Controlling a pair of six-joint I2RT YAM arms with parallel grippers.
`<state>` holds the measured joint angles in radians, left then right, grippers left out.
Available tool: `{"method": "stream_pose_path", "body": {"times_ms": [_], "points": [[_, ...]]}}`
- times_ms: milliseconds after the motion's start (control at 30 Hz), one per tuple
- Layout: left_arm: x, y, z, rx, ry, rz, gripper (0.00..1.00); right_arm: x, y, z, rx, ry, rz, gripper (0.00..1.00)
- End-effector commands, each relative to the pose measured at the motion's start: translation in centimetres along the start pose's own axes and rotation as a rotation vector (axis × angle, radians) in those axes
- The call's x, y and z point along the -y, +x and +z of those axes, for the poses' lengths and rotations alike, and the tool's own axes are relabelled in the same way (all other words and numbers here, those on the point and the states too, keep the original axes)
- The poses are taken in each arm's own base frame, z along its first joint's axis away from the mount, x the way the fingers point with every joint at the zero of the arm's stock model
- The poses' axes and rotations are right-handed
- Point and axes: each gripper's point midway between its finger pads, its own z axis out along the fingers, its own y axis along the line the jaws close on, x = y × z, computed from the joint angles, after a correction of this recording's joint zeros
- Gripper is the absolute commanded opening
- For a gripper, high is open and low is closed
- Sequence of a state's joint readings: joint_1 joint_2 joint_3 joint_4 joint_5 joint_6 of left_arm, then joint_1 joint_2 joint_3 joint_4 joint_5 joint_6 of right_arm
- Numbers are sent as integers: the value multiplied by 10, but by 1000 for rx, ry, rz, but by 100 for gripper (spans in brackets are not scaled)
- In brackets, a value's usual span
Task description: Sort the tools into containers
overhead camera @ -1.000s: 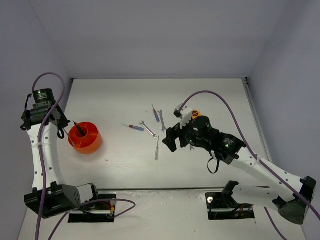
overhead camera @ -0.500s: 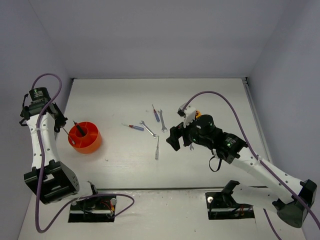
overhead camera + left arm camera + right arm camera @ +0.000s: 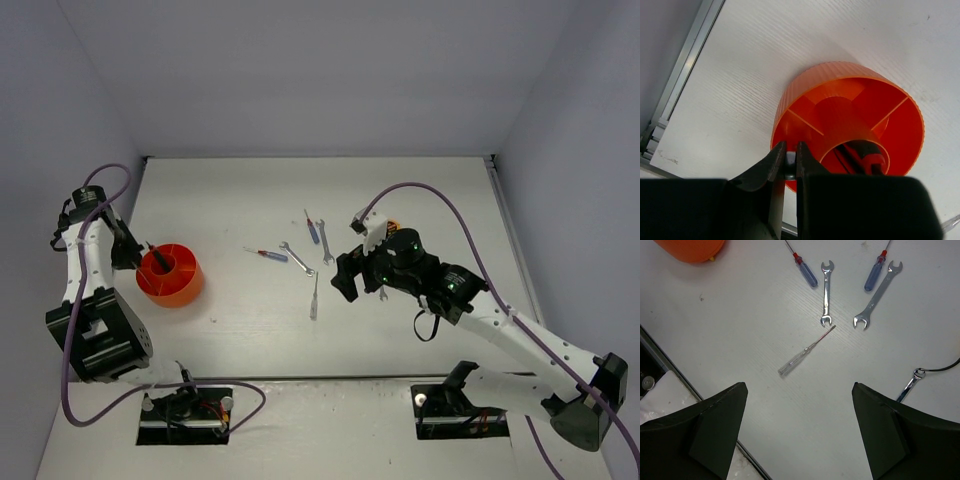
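Descent of the right gripper (image 3: 799, 390) onto the clear-handled screwdriver (image 3: 805, 351) is judged to be the step in hand. Its jaws are spread wide above the loose tools on the table (image 3: 730, 325). The jaws are best turned across the handle and lowered squarely, so that the wrench (image 3: 826, 294) just beside the tip is not nudged. A second wrench (image 3: 878, 296) and two blue-and-red screwdrivers (image 3: 807, 272) are seen further off.

The left gripper (image 3: 789, 150) is closed to a slit at the rim of the orange tub (image 3: 805, 85); whether anything thin is pinched cannot be told. A red-and-black tool (image 3: 865, 152) is seen in one compartment.

Compared with a second ago, the left gripper is lowered toward the tub, the right gripper is barely shifted, and the tools on the table are unmoved.
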<state>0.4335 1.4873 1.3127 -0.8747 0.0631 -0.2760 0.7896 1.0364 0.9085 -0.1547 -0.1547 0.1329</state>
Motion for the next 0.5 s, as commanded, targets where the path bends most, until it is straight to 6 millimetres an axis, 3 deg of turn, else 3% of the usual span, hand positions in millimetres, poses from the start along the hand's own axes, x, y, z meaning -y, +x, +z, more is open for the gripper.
{"method": "stream_pose_path", "body": {"times_ms": [0,267,433,467], "points": [[-2,-11,2,33,5,-16,2,8,-5,5,21,31,10,83],[-9,-10,1,46,-14,-23,43,14,8,13,-28,61,35,84],[-6,-23,-21,119,-1,-31,60,20,12,14,-41,97,62,84],[-4,-30,-34,164,15,-43,62,24,10,13,-36,122,72,83]]}}
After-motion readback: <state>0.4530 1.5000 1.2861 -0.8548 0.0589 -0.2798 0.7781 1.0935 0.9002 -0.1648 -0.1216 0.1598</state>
